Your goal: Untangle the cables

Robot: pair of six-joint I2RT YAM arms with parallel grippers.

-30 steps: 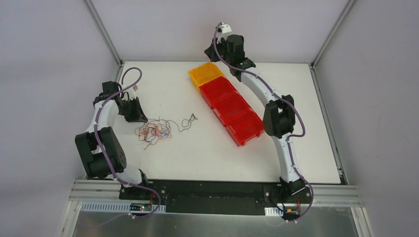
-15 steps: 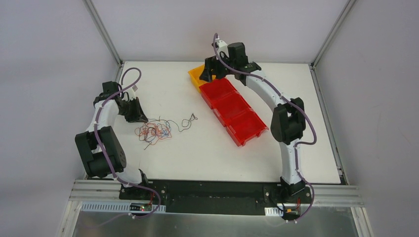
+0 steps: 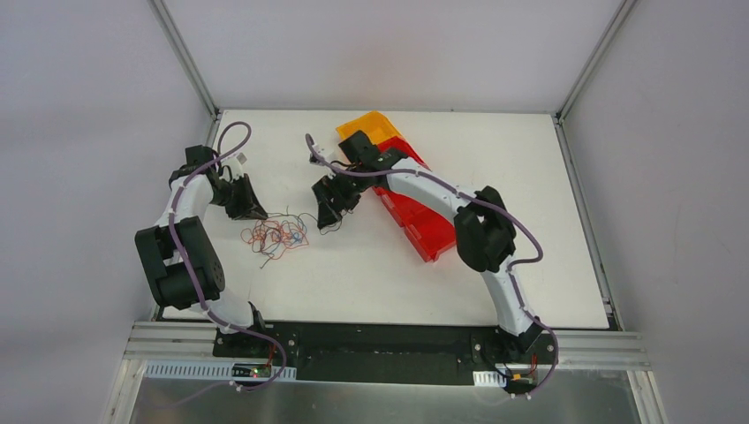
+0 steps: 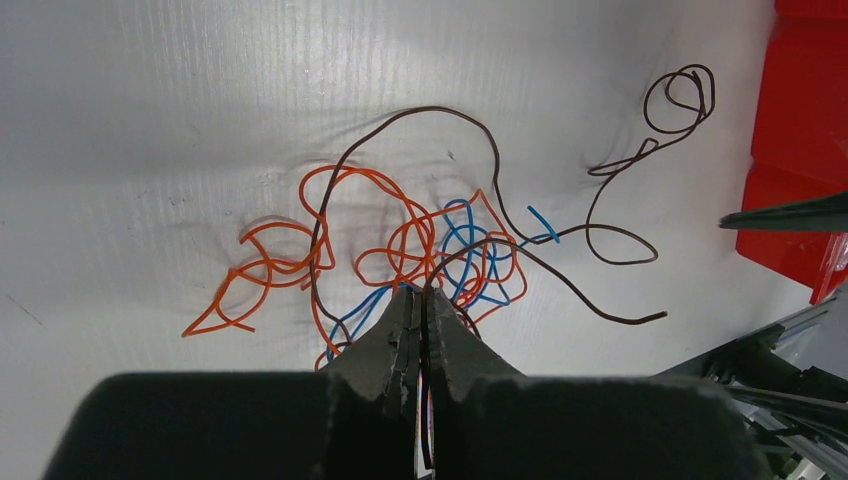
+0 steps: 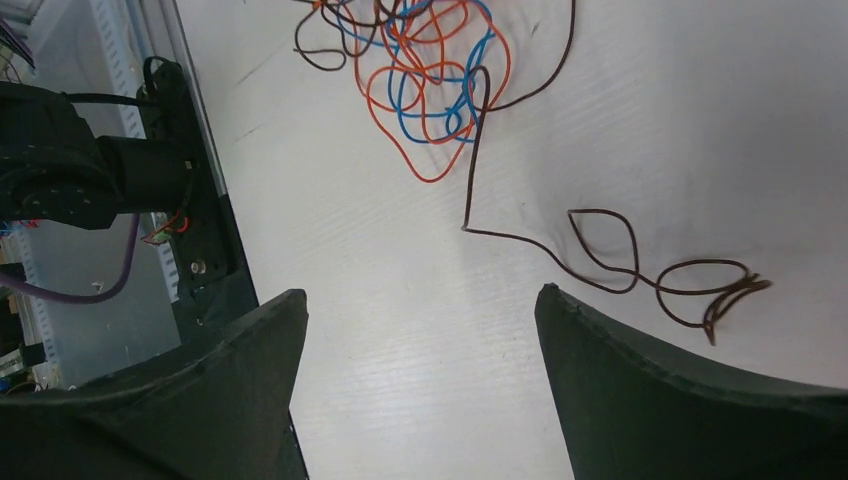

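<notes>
The cables [image 3: 278,237] lie as a small tangle of orange, blue and dark strands on the white table [image 3: 530,177]. My left gripper [image 3: 253,210] sits at the tangle's left edge. In the left wrist view it [image 4: 420,296] is shut, with a dark strand running down between its jaws; the rest of the tangle [image 4: 400,230] spreads just beyond. That dark strand trails right to a curled end [image 4: 680,100]. My right gripper [image 3: 332,208] hovers over this end, open wide [image 5: 418,300] with nothing between its fingers. The curl [image 5: 700,285] lies to its right, the tangle [image 5: 430,80] ahead.
A diagonal row of red bins [image 3: 428,225] with an orange bin [image 3: 371,125] at its far end stands right of the cables, partly under my right arm. The red bin [image 4: 810,150] shows at the left wrist view's right edge. The left arm's base [image 5: 80,170] is visible beyond the table edge.
My right arm has swung from over the orange bin down and left to above the dark strand's curled end, its jaws opening. The left gripper has stayed put, shut.
</notes>
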